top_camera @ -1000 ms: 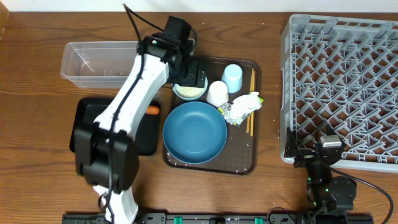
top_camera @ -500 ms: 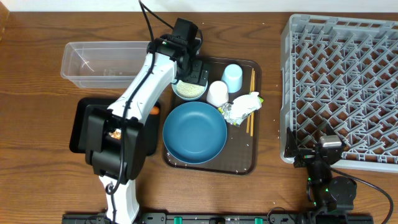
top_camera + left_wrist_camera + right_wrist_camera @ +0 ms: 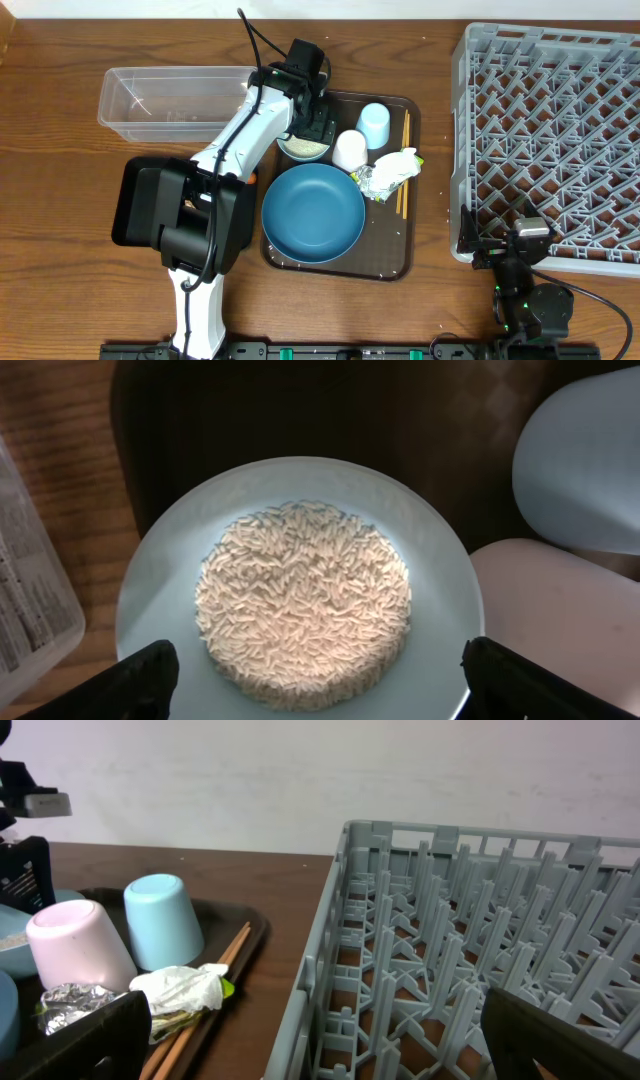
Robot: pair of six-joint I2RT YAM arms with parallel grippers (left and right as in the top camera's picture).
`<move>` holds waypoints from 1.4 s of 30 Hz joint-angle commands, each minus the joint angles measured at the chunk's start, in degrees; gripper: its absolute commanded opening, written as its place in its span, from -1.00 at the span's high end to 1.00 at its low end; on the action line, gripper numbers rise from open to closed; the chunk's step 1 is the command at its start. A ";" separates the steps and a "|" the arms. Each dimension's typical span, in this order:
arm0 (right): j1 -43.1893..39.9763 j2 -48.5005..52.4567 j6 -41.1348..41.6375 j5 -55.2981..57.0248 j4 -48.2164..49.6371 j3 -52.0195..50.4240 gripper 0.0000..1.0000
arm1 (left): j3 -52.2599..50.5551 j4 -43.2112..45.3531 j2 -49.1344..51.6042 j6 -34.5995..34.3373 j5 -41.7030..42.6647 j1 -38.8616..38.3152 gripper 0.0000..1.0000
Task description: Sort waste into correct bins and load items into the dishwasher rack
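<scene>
The small pale blue bowl (image 3: 300,585) holds white rice grains (image 3: 305,600) and stands at the back left of the brown tray. My left gripper (image 3: 320,702) is open just above it, one finger (image 3: 135,682) at each side of the rim. From above, the left gripper (image 3: 310,122) covers part of that bowl (image 3: 302,150). Beside it are the white cup (image 3: 349,150), the pale blue cup (image 3: 373,124), the crumpled wrapper (image 3: 388,172), the chopsticks (image 3: 403,165) and the large dark blue bowl (image 3: 313,212). My right gripper (image 3: 315,1050) is open and empty beside the dishwasher rack (image 3: 480,940).
The clear tub (image 3: 165,97) lies back left, and the black tray (image 3: 135,200) sits under my left arm with an orange carrot (image 3: 251,177) at its edge. The brown serving tray (image 3: 400,270) holds the dishes. The rack (image 3: 560,130) fills the right side.
My left arm has swung a little to the right and settled over the rice bowl, its jaws slightly narrower. The right arm has not moved.
</scene>
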 commanded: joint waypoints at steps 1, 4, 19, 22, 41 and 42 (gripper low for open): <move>-0.37 -0.33 0.61 0.35 -0.24 -0.07 -0.98 | 0.57 -0.13 0.52 0.09 1.51 -0.22 -0.83; -0.37 -0.33 0.61 0.35 -0.24 -0.07 -0.99 | 0.33 -0.15 0.52 0.13 1.49 -0.74 -0.83; -0.37 -0.33 0.61 0.35 -0.24 -0.07 -0.98 | 0.31 -2.64 2.19 1.01 -0.70 -3.08 -0.83; -0.37 -0.33 0.61 0.35 -0.24 -0.07 -0.99 | 0.31 -2.58 3.30 1.01 -0.70 -3.08 -0.84; -0.37 -0.33 0.63 0.35 -0.24 -0.07 -0.98 | 0.31 -0.66 3.74 0.98 -0.70 -3.10 -0.28; -0.37 -0.33 0.61 0.35 -0.26 -0.07 -0.98 | 0.31 -0.57 3.74 0.98 -0.70 -3.10 -0.25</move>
